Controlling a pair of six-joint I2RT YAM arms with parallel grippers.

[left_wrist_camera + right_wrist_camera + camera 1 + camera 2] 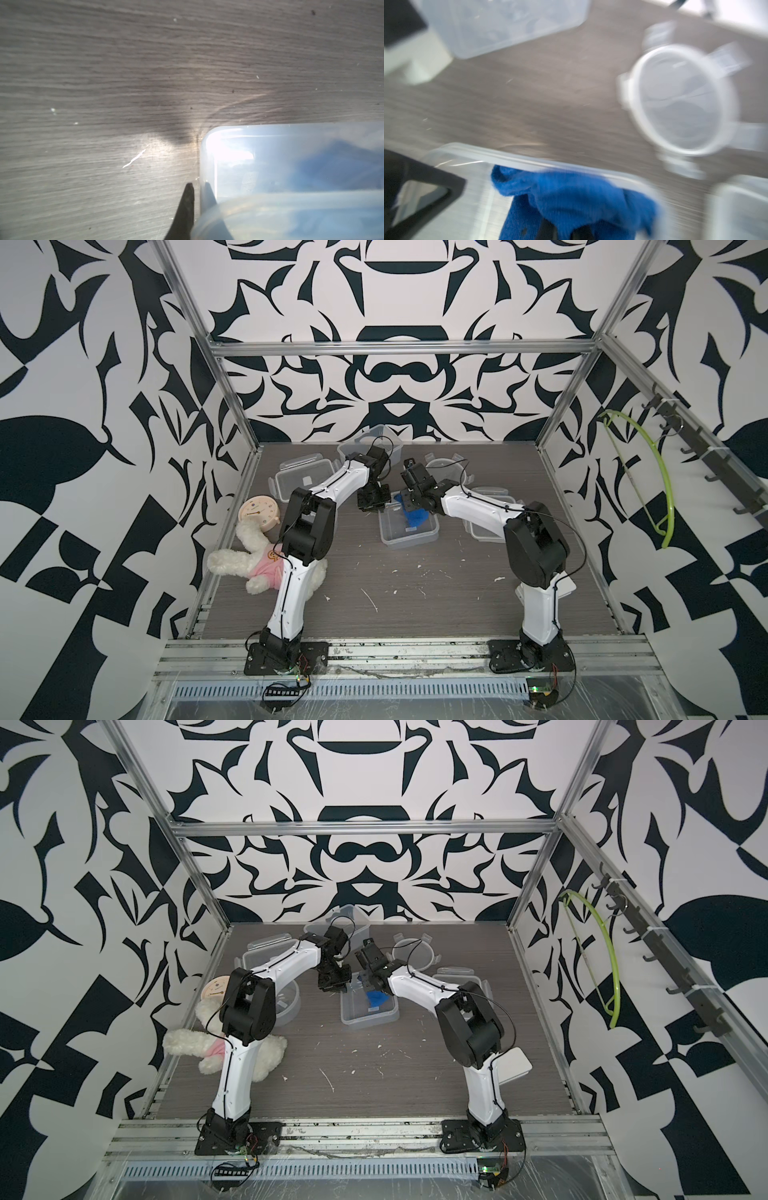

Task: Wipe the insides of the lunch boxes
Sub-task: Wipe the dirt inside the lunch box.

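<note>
The rectangular lunch box (409,542) (365,1021) sits open near the middle of the table (415,593), a translucent, round-cornered tub with pale smears on its floor. The blue cloth (413,514) (376,997) lies bunched inside it, towards the far end.

The left gripper (371,506) (198,185) is clamped on the far left corner wall. In the left wrist view, 1 dark finger (187,207) stands outside the wall, and the other shows as a shadow through the plastic. The right gripper (409,506) (372,988) reaches down into the box, pinched together on the cloth. In the right wrist view the cloth (581,193) covers most of its fingers.

The square lunch box (370,435) (351,913) stands at the back edge of the table, half hidden by the left arm's wrist. The round lunch box (291,1002) shows only in a top view, beside the left arm's elbow, which hides most of it.

A rectangular lid (305,479) lies flat at the far left, and a round lid (444,466) (681,99) near the back, right of the middle. Another clear plastic piece (486,510) lies largely behind the right arm; lid or box, I cannot tell.

The right wrist view is smeared by blur, so the rim (529,160) and the clips are soft. Through the milky wall, the left wrist view shows the cloth only as a blue haze (332,158).
</note>
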